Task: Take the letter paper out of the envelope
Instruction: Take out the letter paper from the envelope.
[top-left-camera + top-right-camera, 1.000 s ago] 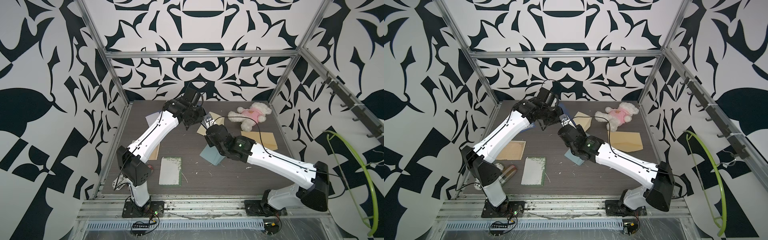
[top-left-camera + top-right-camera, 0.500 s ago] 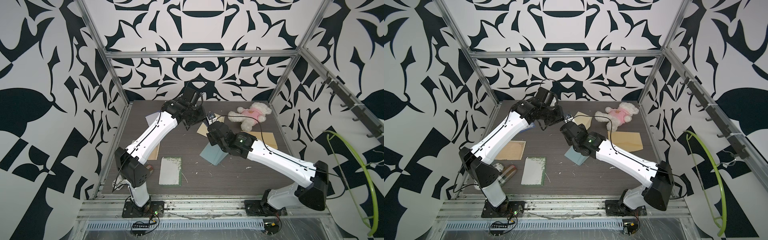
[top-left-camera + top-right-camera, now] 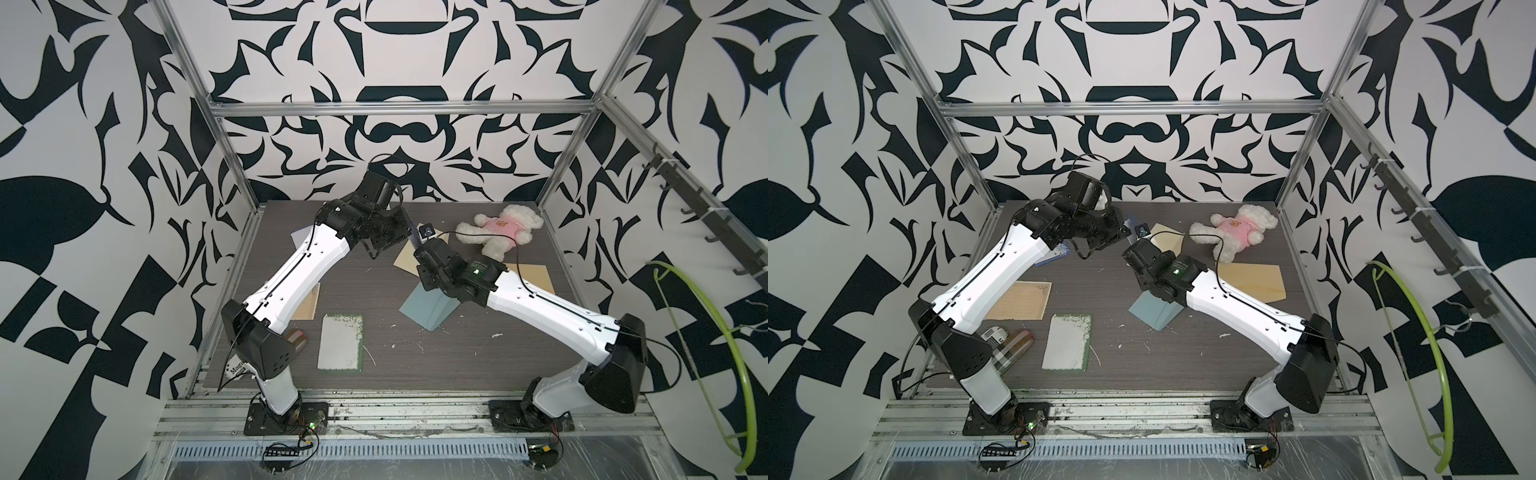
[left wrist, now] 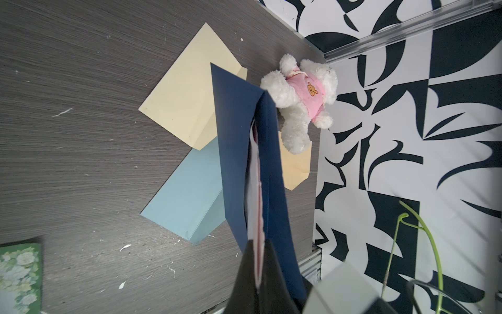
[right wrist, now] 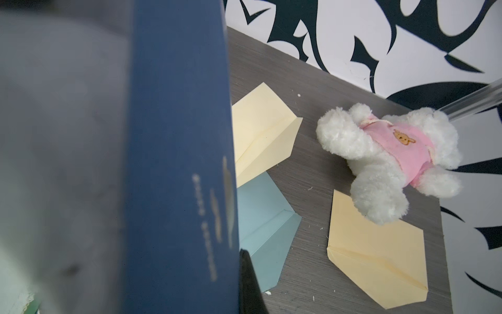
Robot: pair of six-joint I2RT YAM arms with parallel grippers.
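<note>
In the left wrist view a dark blue envelope (image 4: 233, 149) is held up off the table with its mouth spread. A white letter paper (image 4: 254, 190) with a red edge sits inside it. My left gripper (image 4: 258, 244) is shut on the near end of that paper, its black fingers (image 4: 244, 274) pressed on both sides. My right gripper (image 5: 235, 261) is shut on the envelope (image 5: 176, 136), with one black finger (image 5: 248, 277) showing beside it. In a top view both grippers meet at the back middle, left gripper (image 3: 401, 235) facing right gripper (image 3: 419, 249), with a sliver of envelope (image 3: 412, 227) between them.
A plush bear (image 3: 498, 230) in a pink shirt lies at the back right. Cream envelopes (image 4: 187, 103) (image 5: 377, 261) and a light blue envelope (image 3: 428, 309) lie on the table under the arms. A green floral card (image 3: 340, 340), a tan sheet (image 3: 1021, 301) and a bottle (image 3: 1013, 345) lie front left.
Both wrists have shifted slightly toward the back wall with the envelope between them. More of the light blue envelope shows below the right arm.
</note>
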